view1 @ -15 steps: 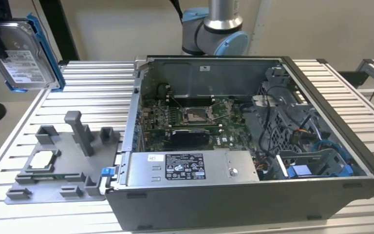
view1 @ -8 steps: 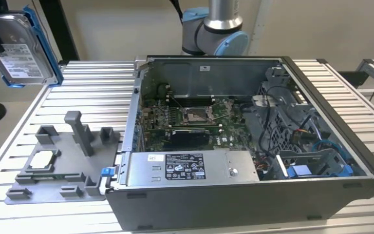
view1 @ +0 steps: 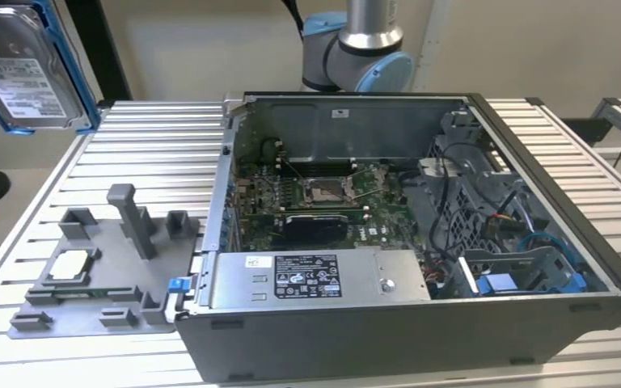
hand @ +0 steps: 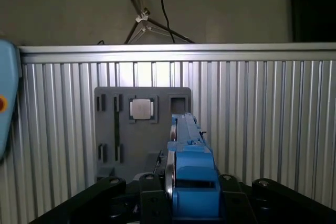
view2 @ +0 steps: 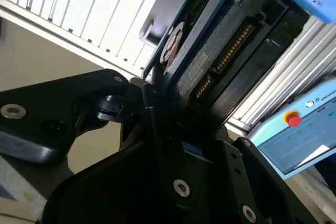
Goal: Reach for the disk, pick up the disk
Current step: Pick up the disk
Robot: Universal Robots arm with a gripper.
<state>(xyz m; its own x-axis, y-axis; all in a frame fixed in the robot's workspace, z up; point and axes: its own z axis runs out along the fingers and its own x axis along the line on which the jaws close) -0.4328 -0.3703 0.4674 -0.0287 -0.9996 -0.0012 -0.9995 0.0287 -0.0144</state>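
The gripper is clamped on the disk, its black fingers pressed against either flat side in the first wrist view, where the drive is seen edge-on as a bright blue plastic frame with a thin sliver of silver metal beside it. The exterior view shows the disk's face: silver-grey metal with a white barcode label, and blue frame along its edges. It is held upright in the air at the exterior view's upper left, above the far corner of the ribbed metal table, well apart from the open computer case. The picture's edge cuts off the top and one side of the drive. In the second wrist view the disk rises from the black jaws showing its darker side, with a row of gold connector pins; much of it is in shadow and hard to make out. Below the raised drive, the first wrist view shows a grey fixture plate on the table carrying a small whitish chip. A pale blue control pendant with a red button lies near the table's edge.
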